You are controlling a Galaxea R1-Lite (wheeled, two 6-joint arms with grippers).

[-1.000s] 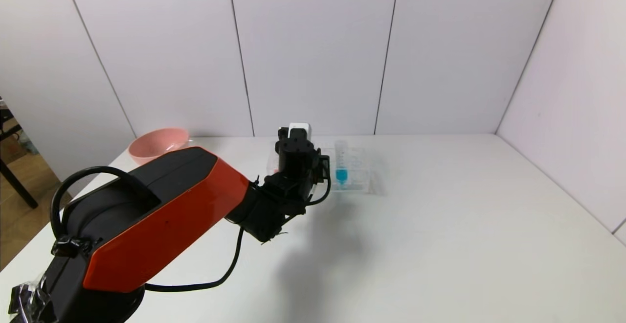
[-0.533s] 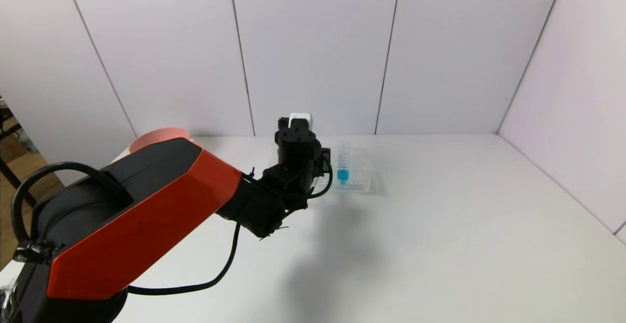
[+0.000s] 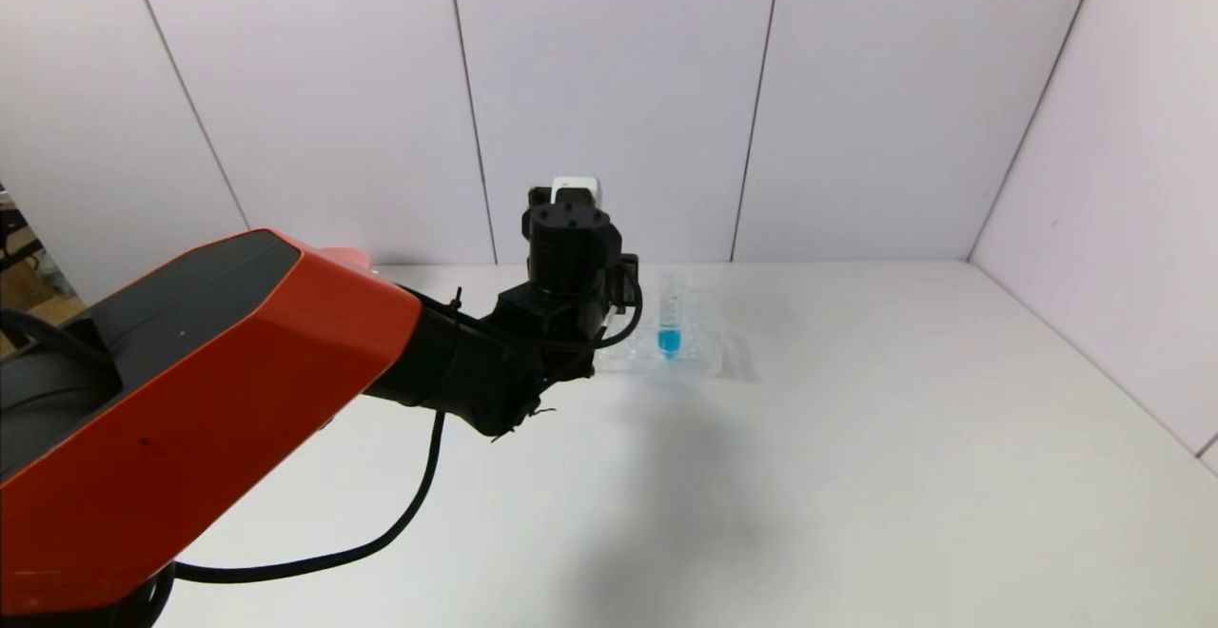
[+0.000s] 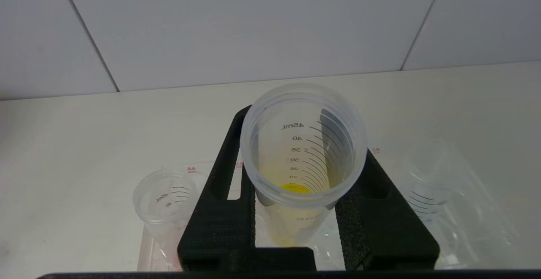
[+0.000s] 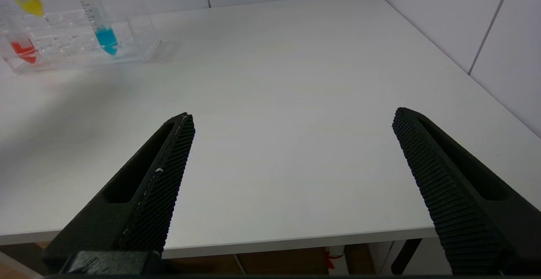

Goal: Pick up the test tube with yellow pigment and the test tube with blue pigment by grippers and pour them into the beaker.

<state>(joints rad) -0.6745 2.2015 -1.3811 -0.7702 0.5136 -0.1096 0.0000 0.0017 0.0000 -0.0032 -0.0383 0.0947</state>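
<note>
Three tubes: yellow test tube point(image 4: 302, 160) clamped in left gripper point(image 4: 296, 211), blue test tube point(image 3: 668, 328) and red tube point(image 5: 21, 46) in one rack point(image 5: 139, 42). Right gripper point(image 5: 291, 186) gapes above white table point(image 3: 856, 476), white walls around.

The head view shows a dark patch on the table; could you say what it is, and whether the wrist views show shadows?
Head view: a soft shadow on the table below the left arm, probably cast by it. Right wrist view: fainter shadow before the tube rack. Left wrist view: none distinct.
</note>
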